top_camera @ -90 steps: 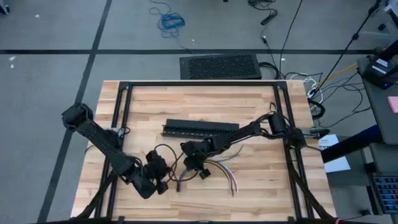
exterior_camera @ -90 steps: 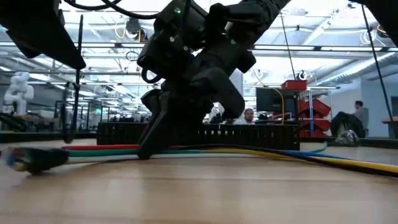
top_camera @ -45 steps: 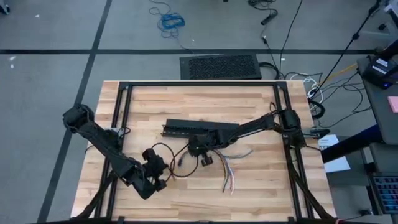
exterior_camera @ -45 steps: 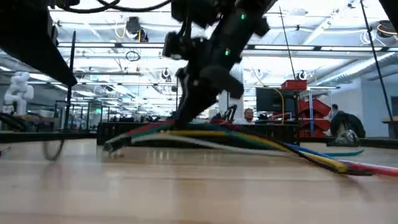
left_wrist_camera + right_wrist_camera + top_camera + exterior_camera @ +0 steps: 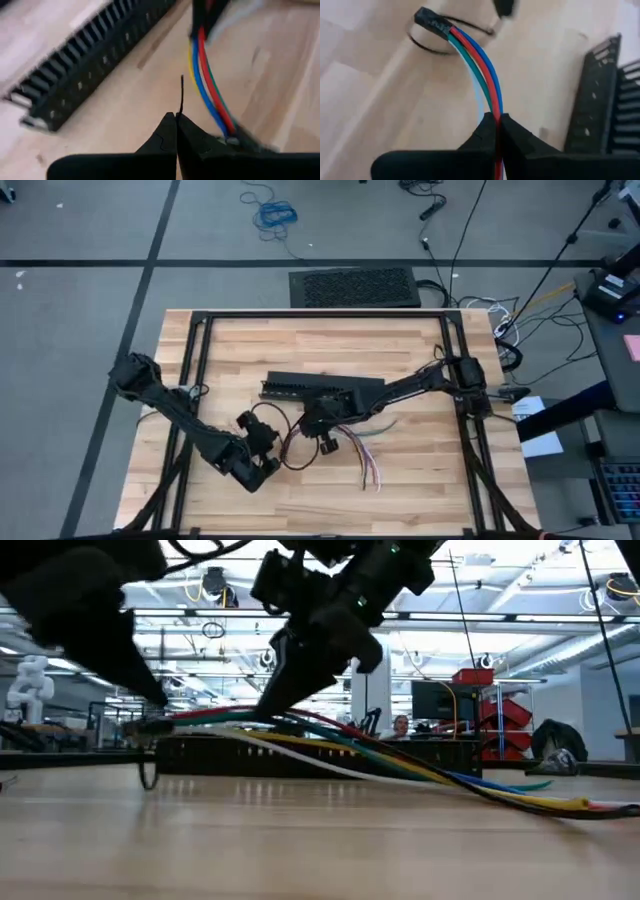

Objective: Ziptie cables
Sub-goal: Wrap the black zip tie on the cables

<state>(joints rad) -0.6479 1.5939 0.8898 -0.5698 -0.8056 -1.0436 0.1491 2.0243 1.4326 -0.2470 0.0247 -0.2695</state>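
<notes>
The bundle of thin wires [image 5: 487, 85] runs red, blue and green into a black end plug [image 5: 431, 21]; low down, yellow and pale strands [image 5: 400, 765] show too. The slotted plastic bar [image 5: 322, 388] at the bundle's 12 o'clock is black. The slatted wooden tabletop [image 5: 330, 340] is pale blond.

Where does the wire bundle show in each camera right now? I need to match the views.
High view: the cables lie right of centre, below the black slotted bar.
Low view: cables slope down rightward.
Left wrist view: cables beside the bar.
Right wrist view: cables in the right gripper.
Shared landmark: the bar.
</notes>
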